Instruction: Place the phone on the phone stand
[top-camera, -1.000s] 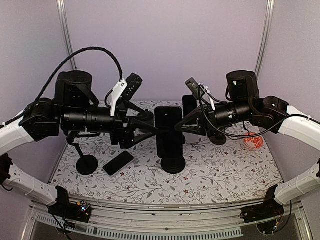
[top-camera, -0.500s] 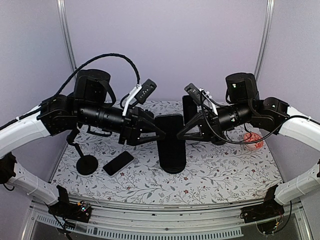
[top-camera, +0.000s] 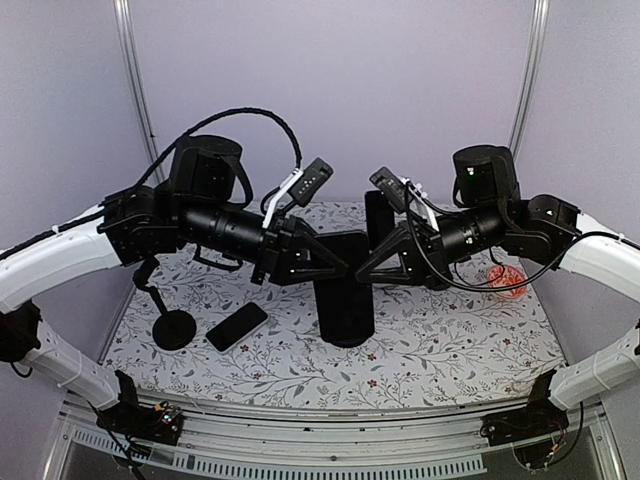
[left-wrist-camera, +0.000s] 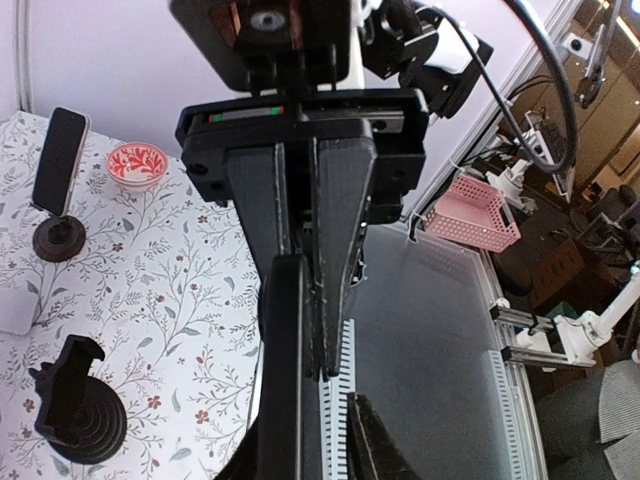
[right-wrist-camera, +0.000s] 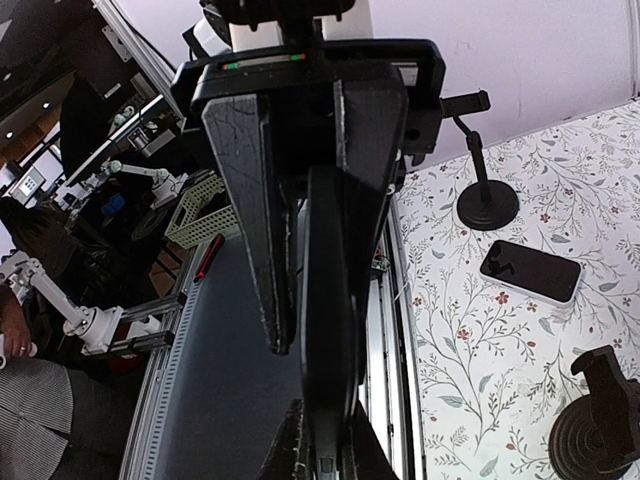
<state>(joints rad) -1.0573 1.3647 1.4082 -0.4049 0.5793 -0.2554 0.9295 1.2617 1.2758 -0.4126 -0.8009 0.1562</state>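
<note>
On the floral-patterned table (top-camera: 440, 340), an empty phone stand (left-wrist-camera: 75, 405) is seen. The phone (top-camera: 345, 275) is held above it, clamped narrowly by the right fingers while the left fingers close on it from the opposite side. Placement appears pending: a level, aligned lowering onto the phone stand is called for.

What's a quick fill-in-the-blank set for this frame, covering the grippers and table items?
1. The right gripper clamps the phone while the left gripper closes on it from the ___ side.
2. A second phone lies ___ on the table.
3. The red-patterned bowl sits near the table's ___ edge.
Missing words: opposite; flat; right.
</note>
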